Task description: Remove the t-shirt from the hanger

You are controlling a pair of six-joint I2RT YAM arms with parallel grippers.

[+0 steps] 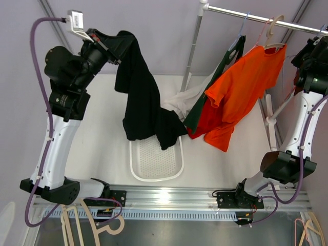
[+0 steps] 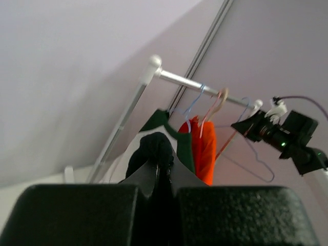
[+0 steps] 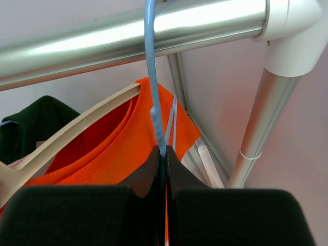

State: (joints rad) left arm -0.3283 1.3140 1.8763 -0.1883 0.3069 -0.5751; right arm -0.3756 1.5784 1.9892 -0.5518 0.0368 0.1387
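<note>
A black t-shirt [image 1: 141,97] hangs from my left gripper [image 1: 110,43], which is raised high at the back left and shut on a bunch of its cloth [image 2: 154,148]. The shirt's lower end droops onto the white basket [image 1: 154,166]. In the left wrist view the left gripper [image 2: 164,164] has black fabric pinched between its fingers. My right gripper [image 3: 162,151] is up at the rail's right end, shut on the neck of a bare blue wire hanger [image 3: 154,77] that is hooked over the rail [image 3: 128,36]. That empty hanger [image 2: 256,159] carries no shirt.
On the rail [image 1: 256,18] an orange t-shirt [image 1: 241,87] hangs on a beige hanger [image 1: 274,31], with a green shirt [image 1: 218,82] beside it and a white garment [image 1: 187,97] below. The rack's upright [image 1: 193,46] stands mid-back. Loose hangers [image 1: 97,225] lie by the arm bases.
</note>
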